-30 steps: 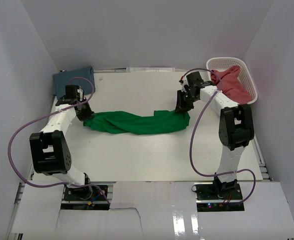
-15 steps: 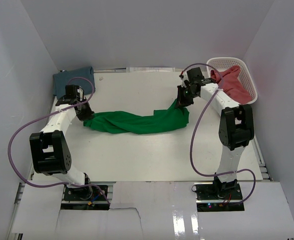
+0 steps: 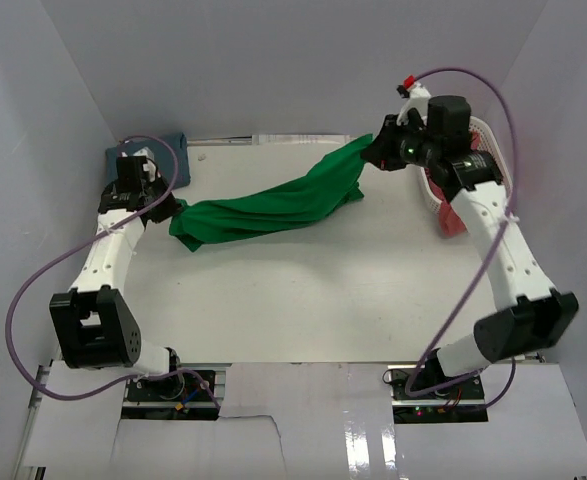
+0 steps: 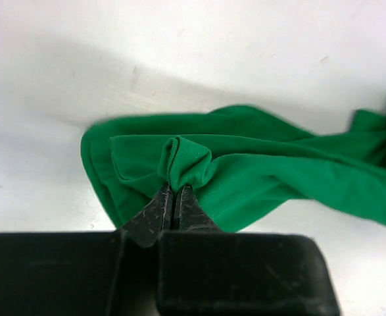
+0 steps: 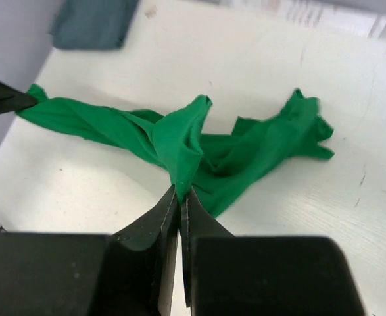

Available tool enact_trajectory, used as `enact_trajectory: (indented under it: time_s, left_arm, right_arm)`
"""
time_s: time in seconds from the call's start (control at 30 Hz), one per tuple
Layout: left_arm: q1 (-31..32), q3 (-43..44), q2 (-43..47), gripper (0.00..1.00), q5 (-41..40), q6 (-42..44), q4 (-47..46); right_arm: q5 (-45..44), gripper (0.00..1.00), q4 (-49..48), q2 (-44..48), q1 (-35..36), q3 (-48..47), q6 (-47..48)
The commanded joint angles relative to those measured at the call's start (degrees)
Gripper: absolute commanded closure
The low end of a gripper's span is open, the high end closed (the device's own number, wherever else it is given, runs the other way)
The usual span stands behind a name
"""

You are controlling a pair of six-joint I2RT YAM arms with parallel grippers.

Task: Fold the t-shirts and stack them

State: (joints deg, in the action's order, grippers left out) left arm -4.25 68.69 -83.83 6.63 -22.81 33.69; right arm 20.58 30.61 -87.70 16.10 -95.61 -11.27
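Right gripper (image 3: 372,156), clamped on the green t-shirt (image 3: 273,205), has hoisted its end; left gripper (image 3: 170,208) still pinches the other.

The bright green t-shirt (image 3: 273,203) stretches bunched, rising from the table's left edge toward the far right. The slate-blue t-shirt (image 5: 91,23) lies folded in the far-left corner. The red t-shirt (image 3: 450,212) sits at the right edge.

At two o'clock the right arm (image 3: 495,228) hides most of the basket (image 3: 491,140) and red shirt (image 3: 451,218); at ten, the blue shirt (image 3: 173,142) is partly covered.
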Motion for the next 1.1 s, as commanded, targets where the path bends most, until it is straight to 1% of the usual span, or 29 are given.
enact_trajectory:
  time_s: [0.0,0.07,0.17,0.3,0.33,0.4,0.43,0.47,0.57,0.6,0.63,0.77,0.9,0.97,1.07]
  left_arm:
    - [0.3,4.7,10.0,1.0,0.5,-0.6,-3.4]
    - [0.3,6.1,12.0,1.0,0.3,-0.5,-3.1]
    - [0.3,5.6,16.3,1.0,-0.1,-1.4,-3.5]
    - [0.3,2.2,23.3,1.0,0.6,-1.9,-5.5]
    - [0.3,1.6,25.0,1.0,1.0,-2.0,-5.7]
    - [0.3,-0.7,30.6,1.0,2.8,-1.9,-7.2]
    - [0.3,-1.8,32.7,1.0,3.6,-2.0,-8.4]
    - [0.3,-4.3,37.6,0.98,4.0,-2.3,-9.1]
    - [0.3,-7.8,45.0,0.95,3.5,-3.9,-10.2]
    - [0.3,-9.3,49.1,0.95,3.4,-3.9,-10.0]
    - [0.4,-8.9,49.9,1.0,3.3,-3.6,-7.4]
    - [0.6,-9.2,52.5,1.0,3.3,-3.6,-5.1]
    - [0.6,-8.6,53.8,1.0,3.1,-4.3,-5.1]
    - [0.6,-6.6,53.5,1.0,3.1,-4.3,-5.0]
    - [0.6,-4.0,52.5,1.0,3.4,-4.1,-4.8]
  right_arm:
    - [-1.6,0.92,-6.8,11.0,-0.4,3.8,1.4]
    - [-3.4,0.92,-6.0,14.8,-0.4,3.2,1.9]
    - [-2.3,0.92,-2.7,17.0,-0.4,0.2,2.3]
    - [2.0,0.92,-2.8,22.7,-0.4,1.6,1.5]
    - [3.3,0.92,-3.5,26.5,-0.4,2.4,1.4]
    - [4.0,0.92,-5.4,30.6,-0.4,5.2,1.2]
    - [4.8,0.92,-6.0,34.9,-0.4,5.9,1.2]
    - [5.1,0.92,-6.8,37.1,-0.4,6.9,1.2]
    - [6.0,0.92,-6.1,44.5,-0.4,5.4,0.5]
    - [5.8,0.92,-5.6,46.1,-0.4,4.6,0.1]
    - [4.9,0.92,-5.1,49.2,-0.4,3.7,-0.2]
    - [-0.1,0.92,-2.2,54.4,-0.4,-2.2,-0.9]
    - [-3.3,0.92,1.7,54.7,-0.4,-11.7,-0.7]
    - [-3.5,0.92,3.2,54.0,-0.5,-13.5,-0.4]
    - [-4.0,0.92,1.9,54.3,-0.5,-12.0,-1.0]
